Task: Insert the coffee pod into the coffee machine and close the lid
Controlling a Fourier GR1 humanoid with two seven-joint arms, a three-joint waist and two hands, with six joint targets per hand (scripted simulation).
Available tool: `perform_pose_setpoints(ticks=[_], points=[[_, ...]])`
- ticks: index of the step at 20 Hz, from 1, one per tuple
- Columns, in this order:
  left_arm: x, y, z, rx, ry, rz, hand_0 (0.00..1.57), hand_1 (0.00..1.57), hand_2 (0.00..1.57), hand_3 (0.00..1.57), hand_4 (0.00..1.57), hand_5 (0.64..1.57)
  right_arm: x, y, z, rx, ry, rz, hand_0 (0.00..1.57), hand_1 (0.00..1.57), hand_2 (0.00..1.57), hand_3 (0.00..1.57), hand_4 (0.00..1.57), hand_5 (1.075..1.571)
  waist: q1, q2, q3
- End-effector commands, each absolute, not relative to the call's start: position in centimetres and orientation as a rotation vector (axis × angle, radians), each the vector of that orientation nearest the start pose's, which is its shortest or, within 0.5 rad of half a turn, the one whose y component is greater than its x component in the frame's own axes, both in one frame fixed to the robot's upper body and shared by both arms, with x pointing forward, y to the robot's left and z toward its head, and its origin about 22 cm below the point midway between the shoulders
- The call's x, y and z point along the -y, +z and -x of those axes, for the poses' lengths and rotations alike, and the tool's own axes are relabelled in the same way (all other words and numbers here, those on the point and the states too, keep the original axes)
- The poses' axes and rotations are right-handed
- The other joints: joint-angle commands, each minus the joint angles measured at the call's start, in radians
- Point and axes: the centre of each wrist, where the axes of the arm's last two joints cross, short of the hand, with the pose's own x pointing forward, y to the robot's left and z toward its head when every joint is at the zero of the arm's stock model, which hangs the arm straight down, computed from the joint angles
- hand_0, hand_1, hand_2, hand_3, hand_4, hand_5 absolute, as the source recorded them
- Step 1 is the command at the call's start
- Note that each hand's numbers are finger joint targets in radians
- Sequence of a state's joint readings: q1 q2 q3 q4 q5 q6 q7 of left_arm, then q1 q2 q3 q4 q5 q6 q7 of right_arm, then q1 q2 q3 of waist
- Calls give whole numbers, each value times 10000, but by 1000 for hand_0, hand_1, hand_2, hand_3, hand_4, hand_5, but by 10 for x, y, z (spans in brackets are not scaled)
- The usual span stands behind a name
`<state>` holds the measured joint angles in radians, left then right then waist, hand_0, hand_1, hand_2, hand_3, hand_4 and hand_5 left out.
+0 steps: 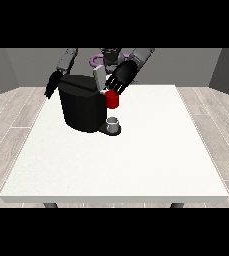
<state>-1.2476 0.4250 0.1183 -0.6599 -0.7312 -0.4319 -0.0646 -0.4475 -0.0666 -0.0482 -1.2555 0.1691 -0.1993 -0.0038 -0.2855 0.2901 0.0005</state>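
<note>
The hand at the view's right is hovering over the coffee machine, its grasp unreadable, risking jamming the lid.

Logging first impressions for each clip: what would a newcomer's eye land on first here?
The black coffee machine at the table's far left stands out against the white top. Next comes the red thing at the machine, with the hand at the view's right just above it. A grey thing sits below.
</note>
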Motion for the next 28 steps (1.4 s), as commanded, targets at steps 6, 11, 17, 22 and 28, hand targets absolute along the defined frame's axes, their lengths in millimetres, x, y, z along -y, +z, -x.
perform_pose_setpoints(ticks=[6,11,17,22,28], points=[[-253,274,-462,15706,-11017,-6452,1166,1166,1233,1193,421,1571,224,68,-352,17461,1236,2541,0,0,0,0,0,1571,-340,458,-5],[-256,284,-461,15785,-11089,-6574,1231,1231,1267,1211,389,1571,208,56,-348,17334,965,2365,0,0,0,0,0,1571,-200,307,-3],[-265,296,-459,16277,-10825,-6997,1198,1198,1224,1168,355,1571,202,54,-344,17547,1380,2347,0,0,0,0,0,1571,-468,601,-5],[-243,300,-460,16167,-11083,-7495,1269,1269,1275,1176,171,1571,210,63,-353,17332,1161,2356,0,0,0,0,0,1571,-362,355,-1],[-270,262,-459,15699,-12131,-8554,1173,1173,1194,1066,0,1571,219,73,-348,17232,1250,2454,0,0,0,0,0,1571,-347,331,-7]])
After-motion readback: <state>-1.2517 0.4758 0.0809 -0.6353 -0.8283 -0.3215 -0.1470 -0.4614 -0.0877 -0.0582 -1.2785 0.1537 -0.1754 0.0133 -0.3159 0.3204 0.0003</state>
